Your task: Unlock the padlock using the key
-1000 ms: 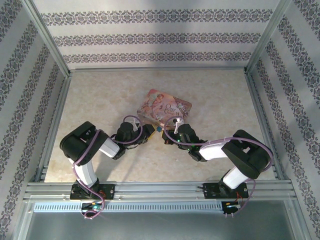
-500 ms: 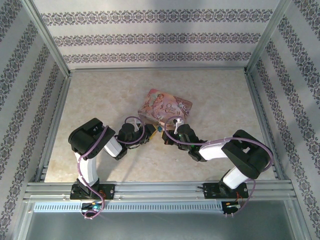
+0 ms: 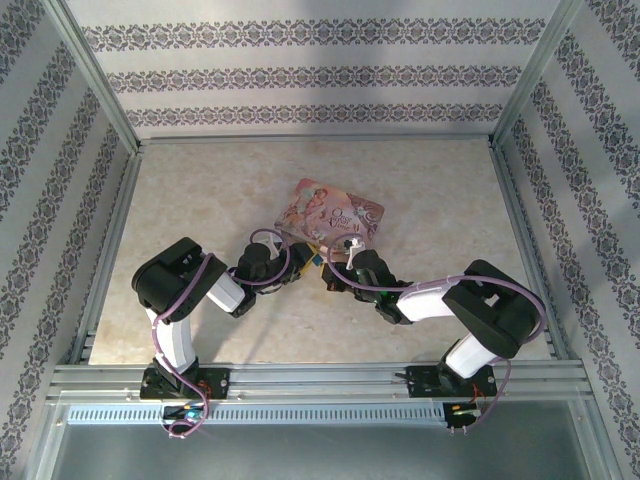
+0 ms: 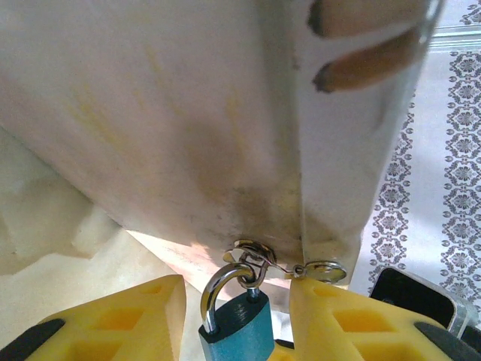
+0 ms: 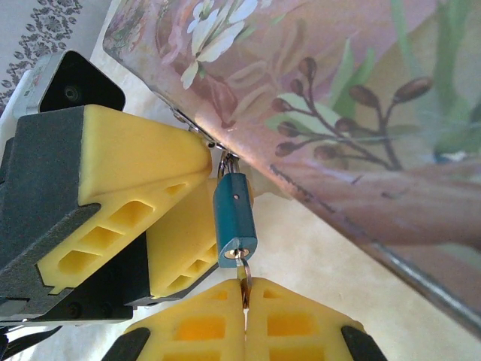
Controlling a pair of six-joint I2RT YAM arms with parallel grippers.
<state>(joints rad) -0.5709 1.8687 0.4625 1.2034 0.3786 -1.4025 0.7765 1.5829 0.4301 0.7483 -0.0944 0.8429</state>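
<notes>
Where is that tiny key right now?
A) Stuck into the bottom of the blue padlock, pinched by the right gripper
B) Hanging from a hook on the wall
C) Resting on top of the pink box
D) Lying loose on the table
A: in the right wrist view the key runs from the underside of the padlock straight down between the shut yellow fingers of the right gripper.

Table [image 3: 200,200] with a pale marbled top, seen from above. A pink illustrated box [image 3: 335,215] rests on it, turned askew to the table's edges. A metal rail [image 3: 320,378] bounds the table well to the near side of the box.
</notes>
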